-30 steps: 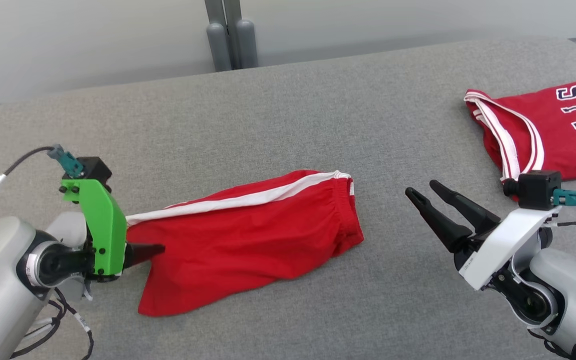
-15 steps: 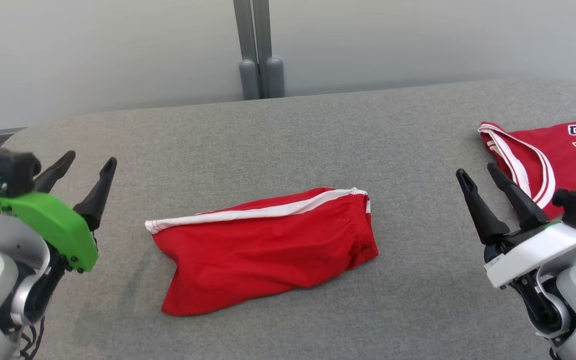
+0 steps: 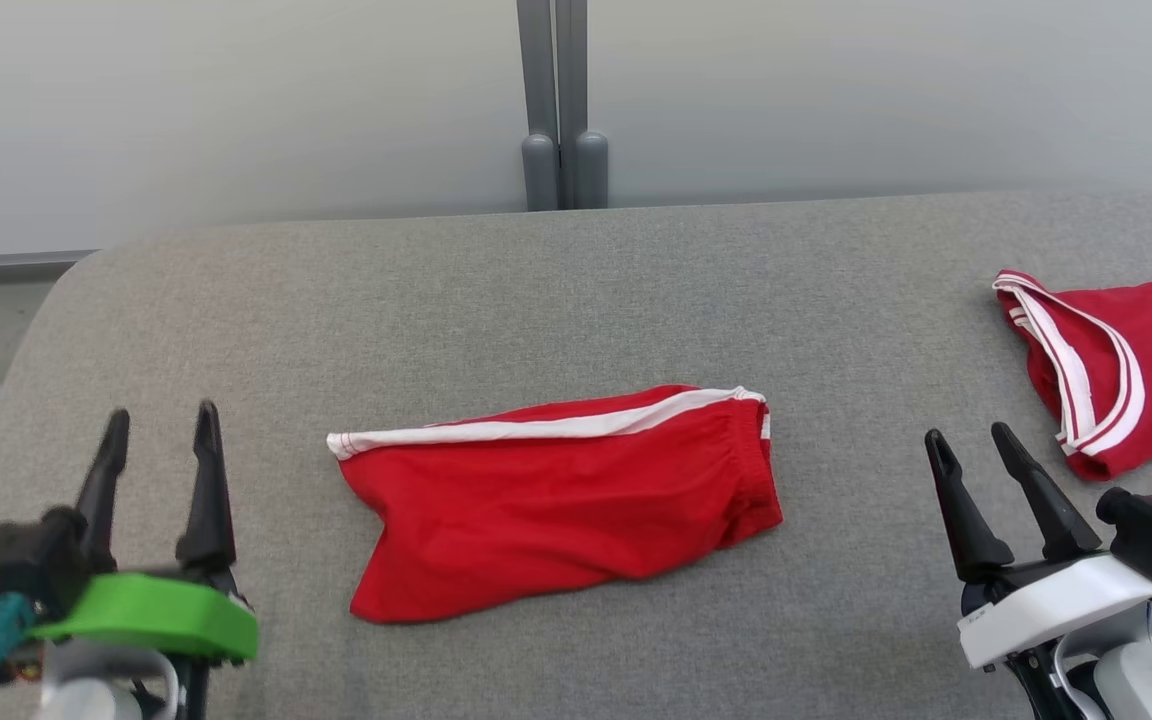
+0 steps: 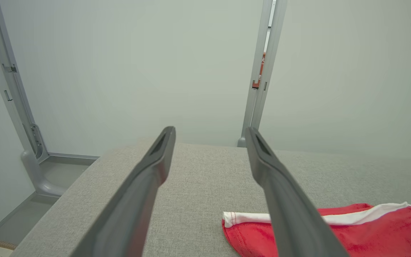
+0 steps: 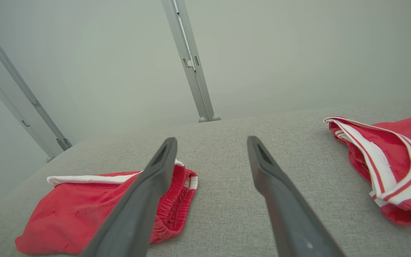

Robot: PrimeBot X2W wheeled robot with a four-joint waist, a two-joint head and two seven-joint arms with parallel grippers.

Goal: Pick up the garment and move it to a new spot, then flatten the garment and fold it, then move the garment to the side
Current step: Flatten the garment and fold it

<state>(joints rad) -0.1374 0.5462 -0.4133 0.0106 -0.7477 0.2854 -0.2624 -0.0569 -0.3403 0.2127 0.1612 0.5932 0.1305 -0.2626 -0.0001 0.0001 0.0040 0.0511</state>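
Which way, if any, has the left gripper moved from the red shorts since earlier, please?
Yes. The left gripper, earlier at the left end of the red shorts, now stands open and clear of them, drawn back to their left.

Light was bright, soft and even in all three views, with no glare. In the head view the red shorts [image 3: 556,500] threw only a thin, faint shadow along their 6 o'clock edge onto the grey surface [image 3: 536,300]. The wrist views were wide-angle: in the left one the wall post [image 4: 13,89] at 9 o'clock leaned and bowed. The left gripper [image 4: 209,134] had its fingers [image 4: 289,214] soft and out of focus near 6 o'clock, while the weave was sharp
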